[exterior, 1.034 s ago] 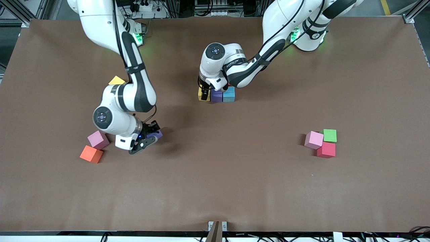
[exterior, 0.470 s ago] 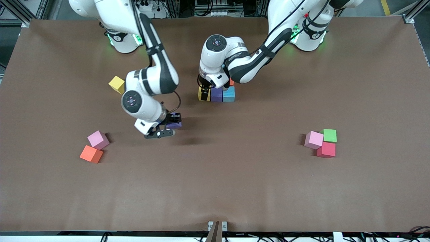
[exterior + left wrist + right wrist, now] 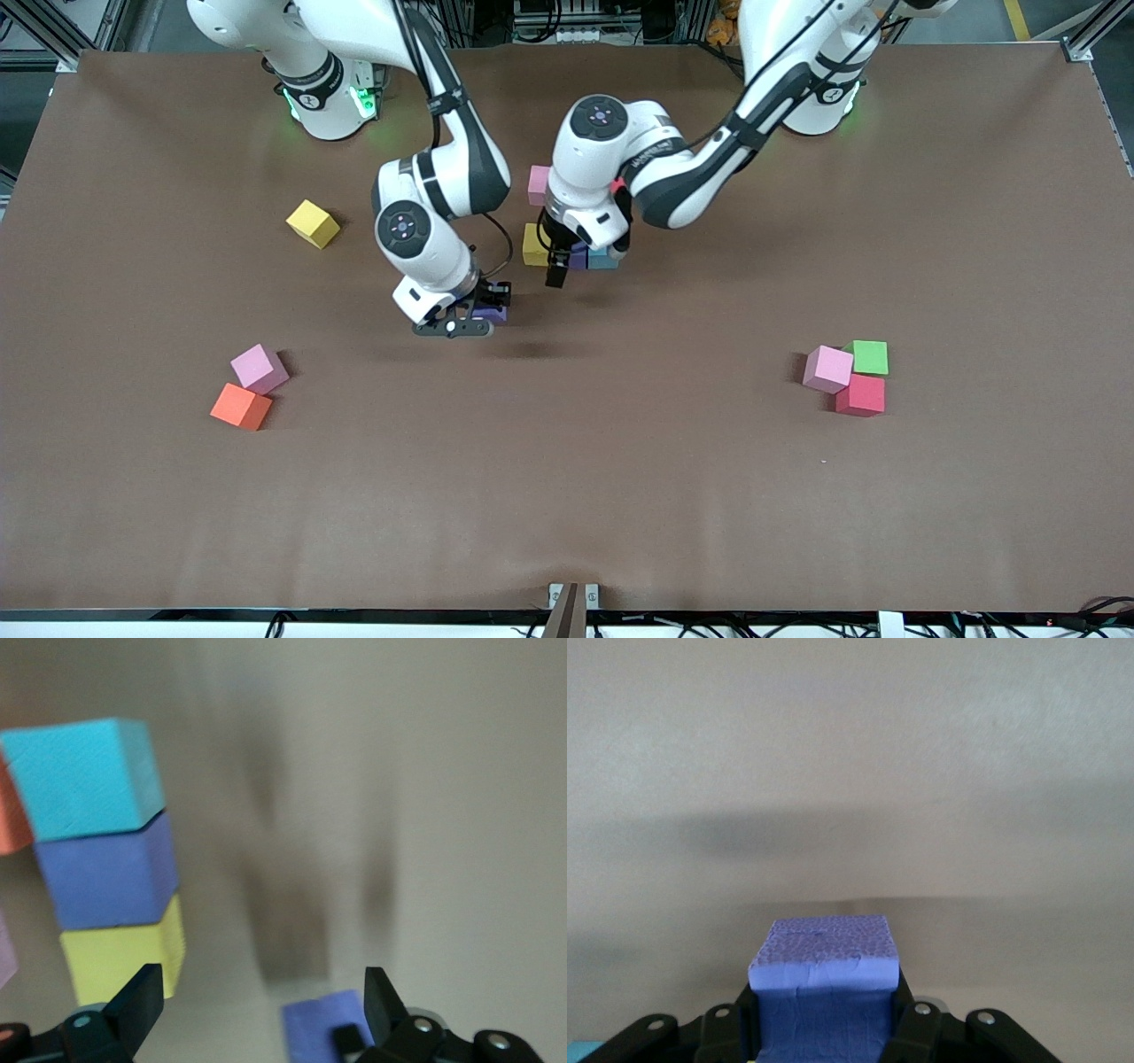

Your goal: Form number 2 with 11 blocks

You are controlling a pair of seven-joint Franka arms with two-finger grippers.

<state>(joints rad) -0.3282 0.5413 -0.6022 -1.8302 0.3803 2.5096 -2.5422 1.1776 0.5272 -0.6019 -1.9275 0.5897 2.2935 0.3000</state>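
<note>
A row of blocks lies mid-table: yellow (image 3: 533, 245), purple (image 3: 580, 260) and blue (image 3: 606, 260), seen in the left wrist view as blue (image 3: 84, 780), purple (image 3: 106, 873) and yellow (image 3: 120, 952), with an orange edge (image 3: 11, 815) beside them. A pink block (image 3: 538, 184) lies farther from the front camera. My left gripper (image 3: 574, 263) (image 3: 261, 1005) hangs open and empty just above the row. My right gripper (image 3: 474, 317) (image 3: 826, 1008) is shut on another purple block (image 3: 489, 312) (image 3: 824, 961), held above the table beside the row toward the right arm's end.
A loose yellow block (image 3: 312, 222), a pink block (image 3: 259, 368) and an orange block (image 3: 240, 406) lie toward the right arm's end. Toward the left arm's end, pink (image 3: 827, 368), red (image 3: 859, 395) and green (image 3: 870, 357) cubes sit together.
My right gripper has carried the purple block from beside the pink and orange blocks up to the row. My left gripper has risen off the row, uncovering the pink block.
</note>
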